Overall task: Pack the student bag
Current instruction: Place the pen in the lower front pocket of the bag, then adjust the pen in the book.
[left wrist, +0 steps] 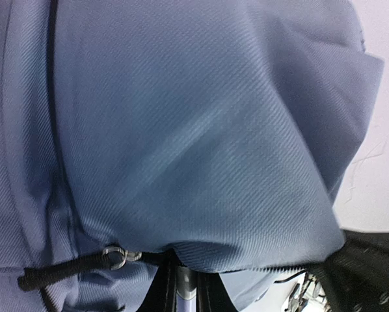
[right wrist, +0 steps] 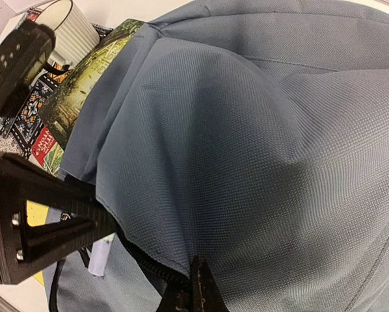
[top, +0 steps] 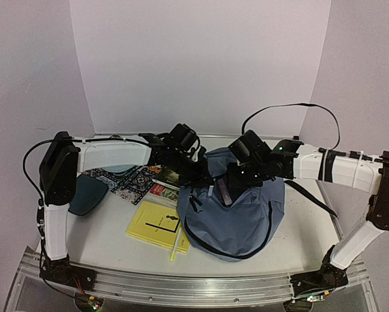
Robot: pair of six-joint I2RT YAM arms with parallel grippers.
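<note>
Blue-grey student bag [top: 237, 221]; yellow notebook [top: 157, 225]; dark teal tray [top: 84, 194].

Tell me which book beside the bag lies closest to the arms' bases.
The yellow book; the patterned book and red book lie farther back.

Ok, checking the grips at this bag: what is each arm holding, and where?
Only the right arm holds the soft blue-grey fabric backpack: left jaws hold a small pale stick-like item over its opening, right jaws pinch the flap edge along the dark zipper.
</note>
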